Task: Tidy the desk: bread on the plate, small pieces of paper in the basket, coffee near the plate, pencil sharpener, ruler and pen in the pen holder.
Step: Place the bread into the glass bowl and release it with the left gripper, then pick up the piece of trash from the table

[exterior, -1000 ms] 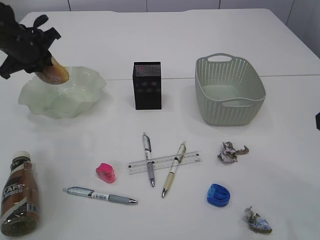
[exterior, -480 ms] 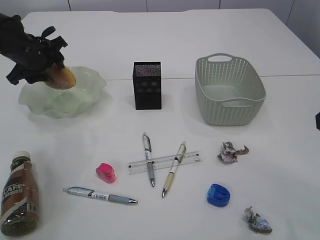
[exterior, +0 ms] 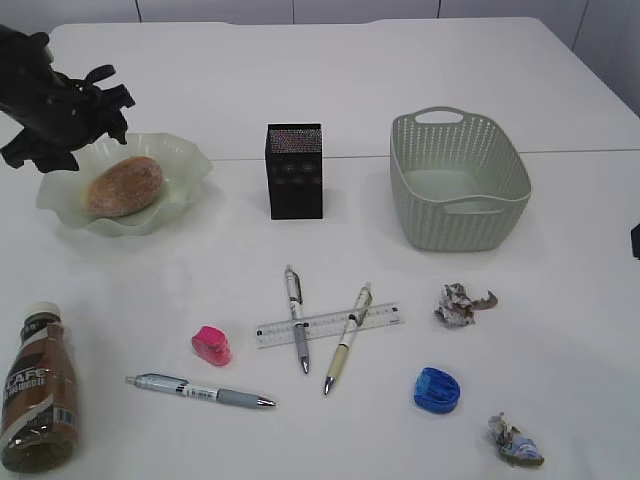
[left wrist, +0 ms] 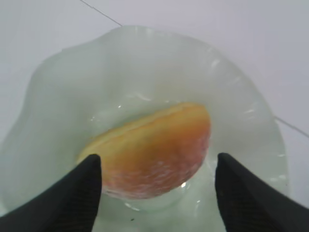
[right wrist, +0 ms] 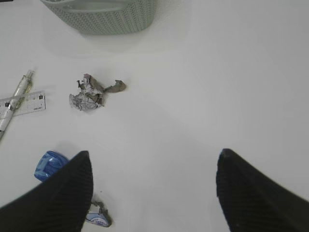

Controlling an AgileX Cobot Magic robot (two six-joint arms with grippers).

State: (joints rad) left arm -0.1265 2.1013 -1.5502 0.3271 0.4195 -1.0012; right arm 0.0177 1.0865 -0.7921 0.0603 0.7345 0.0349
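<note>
The bread (exterior: pixel 124 185) lies in the plate (exterior: pixel 185 160), left of the pen holder (exterior: pixel 295 171) on the table (exterior: pixel 400 60). The left pincer (left wrist: pixel 157 193) hangs spread above the bread, touching nothing. The right pincer (right wrist: pixel 154 193) is spread over bare table.

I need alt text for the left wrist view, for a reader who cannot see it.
A bun lies in a pale green wavy plate on a white desk. The open left hand is above it, one dark finger on each side.
</note>
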